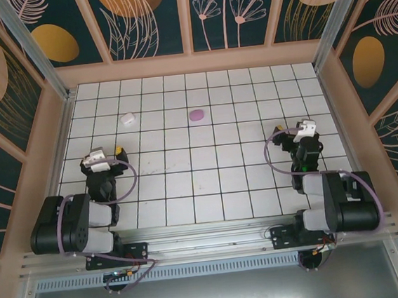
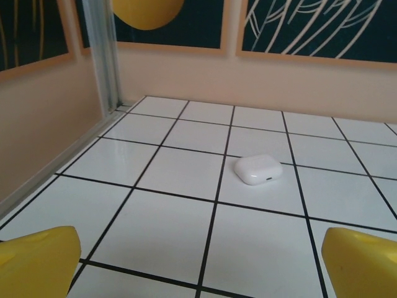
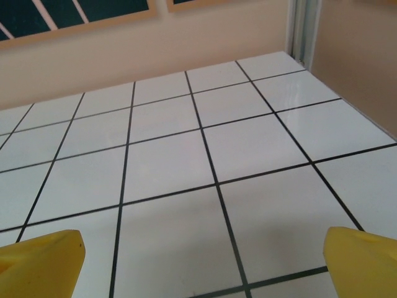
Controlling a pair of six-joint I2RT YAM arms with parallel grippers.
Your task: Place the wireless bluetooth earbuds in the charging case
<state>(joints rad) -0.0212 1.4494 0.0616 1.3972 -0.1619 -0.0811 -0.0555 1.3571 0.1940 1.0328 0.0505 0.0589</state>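
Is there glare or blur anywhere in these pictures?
Top external: even light, sharp throughout. Left wrist: glossy tiles show sheen, white case sharp, yellow fingertips slightly soft. Right wrist: sheen on far tiles, yellow fingertips soft too.

Right gripper [image 3: 201, 267] spread wide, yellow fingertips [image 3: 40, 261] poking in at both bottom corners over the white tiled worktop [image 3: 167, 161], metal post [image 3: 304, 25] at its far right corner.
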